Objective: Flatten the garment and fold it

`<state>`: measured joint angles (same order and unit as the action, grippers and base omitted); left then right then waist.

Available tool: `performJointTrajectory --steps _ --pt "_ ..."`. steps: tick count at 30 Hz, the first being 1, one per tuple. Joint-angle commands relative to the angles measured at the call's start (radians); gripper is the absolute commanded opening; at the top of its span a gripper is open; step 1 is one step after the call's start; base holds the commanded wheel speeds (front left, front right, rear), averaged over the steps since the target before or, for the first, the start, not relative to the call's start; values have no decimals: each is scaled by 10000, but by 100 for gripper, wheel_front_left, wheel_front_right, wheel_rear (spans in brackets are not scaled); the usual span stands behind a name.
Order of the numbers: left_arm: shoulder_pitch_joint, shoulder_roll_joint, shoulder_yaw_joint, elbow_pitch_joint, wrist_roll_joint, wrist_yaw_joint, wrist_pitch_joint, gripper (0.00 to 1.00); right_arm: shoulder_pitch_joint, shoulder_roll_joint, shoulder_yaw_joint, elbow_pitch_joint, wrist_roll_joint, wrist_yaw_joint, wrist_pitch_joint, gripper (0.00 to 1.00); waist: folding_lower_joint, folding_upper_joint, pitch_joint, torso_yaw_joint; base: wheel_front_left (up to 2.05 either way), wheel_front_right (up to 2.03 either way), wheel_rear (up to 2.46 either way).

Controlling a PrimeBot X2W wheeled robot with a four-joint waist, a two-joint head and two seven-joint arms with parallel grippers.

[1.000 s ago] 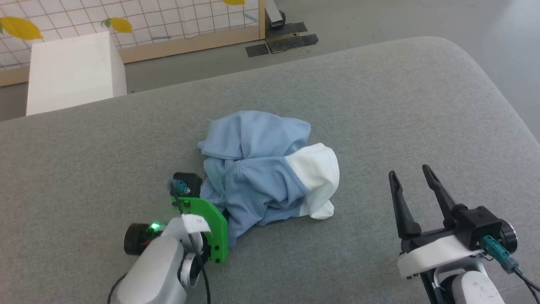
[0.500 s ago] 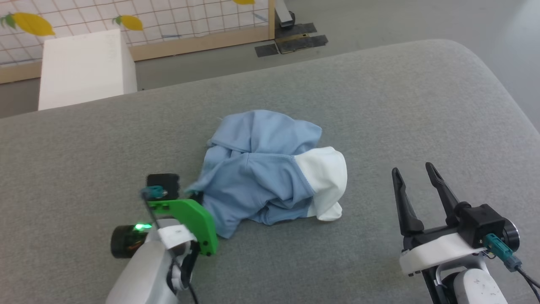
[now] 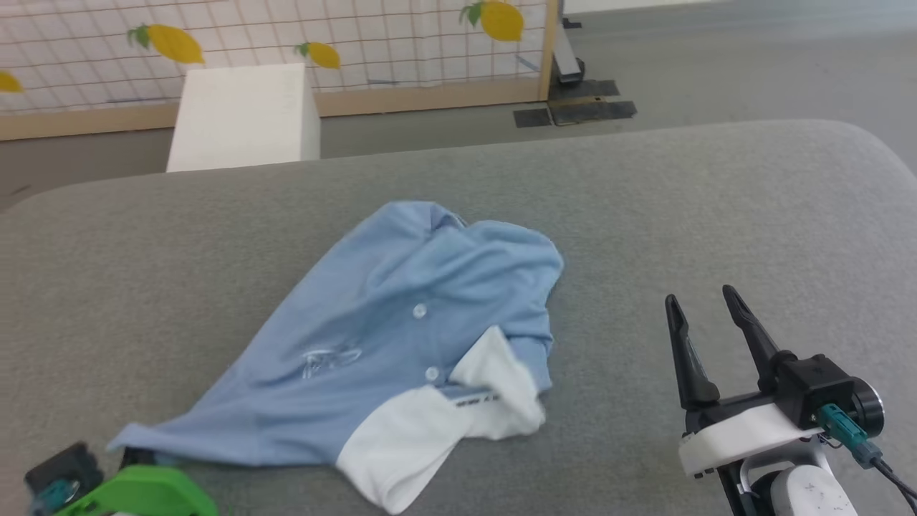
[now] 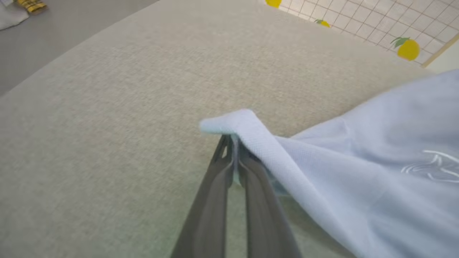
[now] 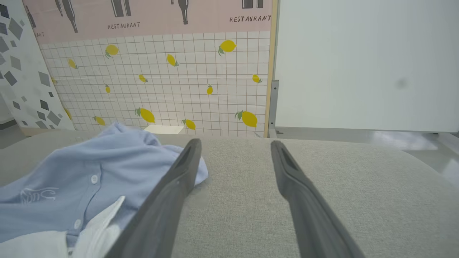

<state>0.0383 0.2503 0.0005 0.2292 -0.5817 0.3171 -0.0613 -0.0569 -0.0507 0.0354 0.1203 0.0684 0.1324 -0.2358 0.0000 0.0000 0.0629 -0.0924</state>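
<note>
The light blue polo shirt (image 3: pixel 401 337) lies stretched across the grey padded surface (image 3: pixel 716 215), front up, with white buttons, white chest lettering and a white collar part toward the near edge. In the left wrist view my left gripper (image 4: pixel 233 141) is shut on a corner of the shirt (image 4: pixel 322 168), its fingers pressed together with cloth draped over the tips. In the head view its green bracket sits at the bottom left corner. My right gripper (image 3: pixel 701 304) stands open to the right of the shirt, apart from it; the right wrist view shows its fingers (image 5: pixel 186 168) spread over bare surface beside the shirt (image 5: pixel 89 172).
A white box (image 3: pixel 243 118) stands on the floor beyond the surface's far edge. Behind it runs a tiled wall panel with lemon prints (image 3: pixel 322 29). Dark mats (image 3: pixel 573 111) lie on the floor at the back right. The surface's right end curves away.
My left gripper has pulled a corner of the shirt toward the lower left, spreading the bunched heap into a long, front-up shape. The head camera has shifted. The right gripper has stayed open.
</note>
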Motion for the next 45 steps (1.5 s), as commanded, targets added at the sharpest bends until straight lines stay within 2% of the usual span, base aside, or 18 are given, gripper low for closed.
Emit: performJointTrajectory --steps 1,2,3,4,7,10,13,16,20,23,27,31,36,38,40,45 --pt "322 126 144 -103 -35 164 79 0 102 5 -4 -97 -60 -17 73 100 0 0 -220 447 0 0 0" --pt "443 146 176 -130 -66 205 156 15 123 5 4 -113 -70 -17 98 100 0 0 -233 523 0 0 0" --pt "554 169 142 -177 -94 178 265 62 147 5 20 -127 -87 -17 126 100 0 0 -242 609 0 0 0" --pt "602 160 130 -236 -142 136 306 100 158 5 35 -141 -106 -17 152 100 0 0 -238 668 0 0 0" --pt "588 51 101 -521 -271 -116 61 100 197 5 44 -203 -132 -17 266 100 0 0 -223 892 0 0 0" --pt "426 -93 347 -855 -222 -128 -835 100 208 5 105 -276 -170 -17 406 100 0 0 -185 1065 0 0 0" --pt "218 -139 464 -1243 151 -162 -1665 100 180 5 226 -303 -195 -17 724 100 0 0 -88 1275 0 0 0" --pt "10 -324 434 -1751 650 -280 -1940 100 62 5 475 -198 -241 -17 1387 100 0 0 66 1479 0 0 0" --pt "-361 -740 322 -2411 1491 -726 -1997 100 -323 5 805 159 -226 -17 2900 100 0 0 418 1805 0 0 0" --pt "-601 -1262 317 -2658 2088 -1204 -2001 100 -782 5 1080 560 -138 -17 4431 100 0 0 712 2044 0 0 0" --pt "-780 -1724 205 -2704 2596 -1581 -2002 100 -1467 5 1350 1051 20 -17 6334 100 0 0 1068 2345 0 0 0" --pt "-1093 -1907 294 -2513 2786 -1961 -2003 100 -2012 -121 1743 1477 31 -17 8129 100 0 0 1356 2626 0 0 0" --pt "-1290 -1985 419 -2354 2877 -2154 -2004 100 -2256 -419 2218 1805 471 -17 10111 100 0 0 1548 2817 0 0 0" --pt "-1309 -1993 407 -2324 2816 -2162 -2004 100 -2272 -553 2305 1729 705 -17 10573 0 0 0 1570 2850 0 0 0" --pt "-1268 -1996 304 -2346 2726 -2073 -2004 100 -2316 -741 2170 1474 657 -17 10460 0 0 0 1555 2847 0 0 0" --pt "-1114 -1998 156 -2284 2715 -1956 -2004 100 -2381 -802 893 740 -456 -17 8513 0 0 0 1286 2635 0 0 0"
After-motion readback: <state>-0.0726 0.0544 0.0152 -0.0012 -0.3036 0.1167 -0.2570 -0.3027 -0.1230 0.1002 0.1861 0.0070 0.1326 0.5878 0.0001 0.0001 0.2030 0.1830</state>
